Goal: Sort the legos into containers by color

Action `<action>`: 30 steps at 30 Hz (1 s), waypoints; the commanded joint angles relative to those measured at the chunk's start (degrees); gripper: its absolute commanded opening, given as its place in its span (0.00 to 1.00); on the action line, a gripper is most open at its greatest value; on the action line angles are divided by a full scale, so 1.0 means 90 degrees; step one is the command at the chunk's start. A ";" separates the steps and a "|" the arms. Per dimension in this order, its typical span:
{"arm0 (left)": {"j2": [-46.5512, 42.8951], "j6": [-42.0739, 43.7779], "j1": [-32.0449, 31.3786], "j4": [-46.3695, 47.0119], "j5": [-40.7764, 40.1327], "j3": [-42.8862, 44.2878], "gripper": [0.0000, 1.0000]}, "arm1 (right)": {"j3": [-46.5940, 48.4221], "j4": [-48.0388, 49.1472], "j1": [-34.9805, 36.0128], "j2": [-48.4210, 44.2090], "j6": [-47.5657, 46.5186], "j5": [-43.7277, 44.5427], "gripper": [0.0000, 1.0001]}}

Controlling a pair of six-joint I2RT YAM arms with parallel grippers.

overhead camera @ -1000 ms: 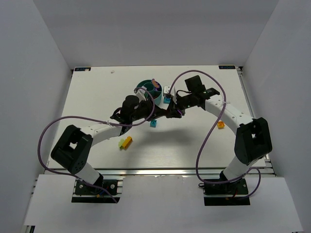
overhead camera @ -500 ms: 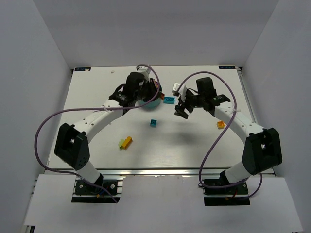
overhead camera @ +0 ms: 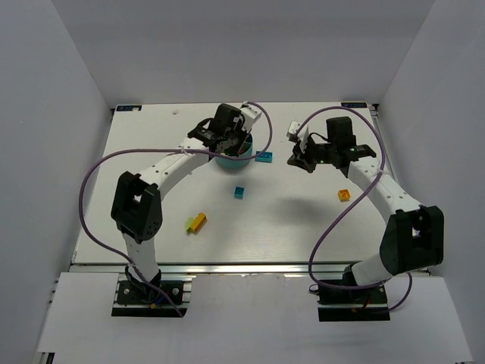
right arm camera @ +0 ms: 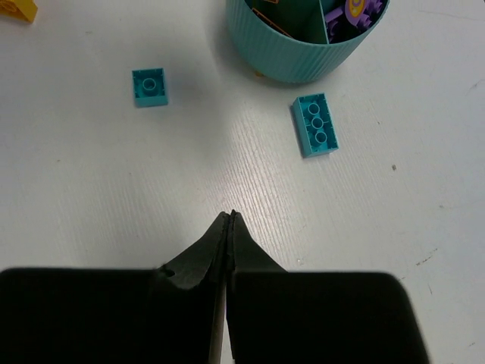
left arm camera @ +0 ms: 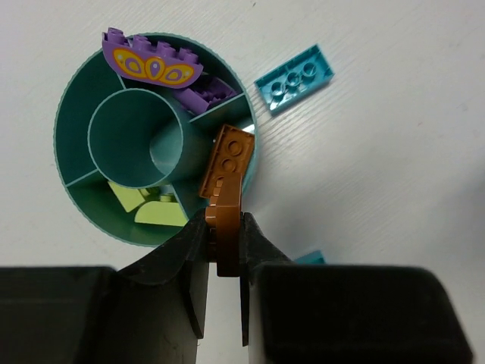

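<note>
Holding the orange brick (left arm camera: 227,163) clamped above the teal bowl (left arm camera: 70,98) rim, the left end effector (left arm camera: 225,231) should centre it over the wedge between purple bricks (left arm camera: 155,64) and lime bricks (left arm camera: 148,206) before releasing. Keep the right end effector (right arm camera: 229,220), closed and empty, clear.

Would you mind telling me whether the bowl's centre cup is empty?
Empty: in the left wrist view, the centre cup shows only bare teal plastic inside.

My top camera looks down from above and behind my bases over the whole table (overhead camera: 303,220). My left wrist camera hangs close, straight above the teal bowl (left arm camera: 76,140). My right wrist camera views it from farther off. All three share the bowl and the long teal brick (right arm camera: 314,125) beside it.
</note>
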 commanded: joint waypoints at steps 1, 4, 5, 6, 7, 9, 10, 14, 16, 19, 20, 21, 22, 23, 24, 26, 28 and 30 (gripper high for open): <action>-0.0083 0.1027 -0.0009 0.0060 -0.0259 0.0178 0.01 | -0.0016 0.0101 -0.0090 -0.0225 0.0079 -0.0270 0.00; 0.0034 0.1282 -0.0009 0.0235 -0.0326 0.0149 0.01 | 0.0013 0.0082 -0.0139 -0.0186 0.0098 -0.0329 0.00; 0.0064 0.1350 -0.0009 0.0255 -0.0336 0.0149 0.02 | 0.0023 0.0062 -0.0158 -0.0176 0.0089 -0.0329 0.00; 0.0132 0.1389 -0.0009 0.0265 -0.0346 0.0149 0.03 | 0.0033 0.0033 -0.0178 -0.0176 0.0098 -0.0339 0.00; 0.0162 0.1399 -0.0009 0.0314 -0.0366 0.0139 0.04 | 0.0043 0.0043 -0.0178 -0.0166 0.0089 -0.0358 0.00; 0.0201 0.1458 -0.0009 0.0411 -0.0385 0.0052 0.06 | 0.0033 0.0023 -0.0188 -0.0166 0.0098 -0.0349 0.00; 0.0220 0.1468 -0.0009 0.0508 -0.0376 0.0012 0.08 | 0.0033 0.0023 -0.0207 -0.0166 0.0098 -0.0349 0.00; 0.0347 0.1497 -0.0009 0.0568 -0.0375 0.0012 0.21 | 0.0004 0.0013 -0.0217 -0.0166 0.0098 -0.0271 0.15; 0.0425 0.1497 -0.0018 0.0587 -0.0424 0.0070 0.35 | -0.0016 0.0062 -0.0236 -0.0186 0.0137 -0.0154 0.26; 0.0455 0.1478 -0.0028 0.0607 -0.0492 0.0129 0.45 | -0.0035 0.0120 -0.0295 -0.0215 0.0215 -0.0066 0.42; 0.0464 0.1468 -0.0028 0.0617 -0.0531 0.0139 0.47 | -0.0055 0.0130 -0.0324 -0.0234 0.0245 -0.0037 0.44; 0.0465 0.1449 -0.0028 0.0617 -0.0532 0.0158 0.49 | -0.0065 0.0131 -0.0344 -0.0244 0.0245 -0.0017 0.46; 0.0465 0.1439 -0.0028 0.0617 -0.0551 0.0178 0.50 | -0.0074 0.0131 -0.0373 -0.0273 0.0255 0.0012 0.48; 0.0445 0.1390 -0.0028 0.0607 -0.0571 0.0207 0.52 | -0.0094 0.0140 -0.0402 -0.0303 0.0264 0.0022 0.51; 0.0445 0.1351 -0.0028 0.0597 -0.0580 0.0236 0.53 | -0.0113 0.0150 -0.0422 -0.0322 0.0274 0.0061 0.52; 0.0406 0.1157 -0.0038 0.0520 -0.0561 0.0363 0.53 | -0.0162 0.0150 -0.0461 -0.0400 0.0255 0.0110 0.58; 0.0250 0.0922 -0.0038 0.0471 -0.0551 0.0441 0.53 | -0.0211 0.0160 -0.0471 -0.0469 0.0167 0.0168 0.65; -0.0080 0.0512 -0.0038 0.0490 -0.0571 0.0393 0.50 | -0.0318 0.0305 -0.0490 -0.0644 0.0070 0.0237 0.89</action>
